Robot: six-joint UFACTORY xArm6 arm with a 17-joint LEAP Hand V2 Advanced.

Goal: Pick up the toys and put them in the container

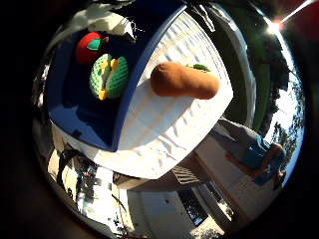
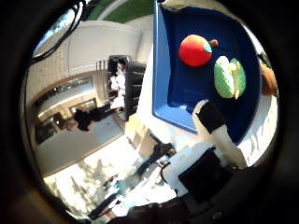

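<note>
A blue container [image 1: 84,119] stands on a white table [image 1: 164,124]. Inside it lie a red apple-like plush toy [image 1: 89,47] and a green knitted corn-like toy [image 1: 108,75]. A brown plush toy [image 1: 184,79] with a bit of green behind it lies on the table just outside the container's rim. My hand [image 2: 210,154] hangs above the container's edge; one white finger with a black tip [image 2: 209,116] reaches straight out over the container wall, holding nothing.
The table's edges [image 1: 149,172] fall away to paved ground below. A dark rack [image 2: 124,84] stands beside the table, and a green lawn strip [image 1: 259,74] runs beyond.
</note>
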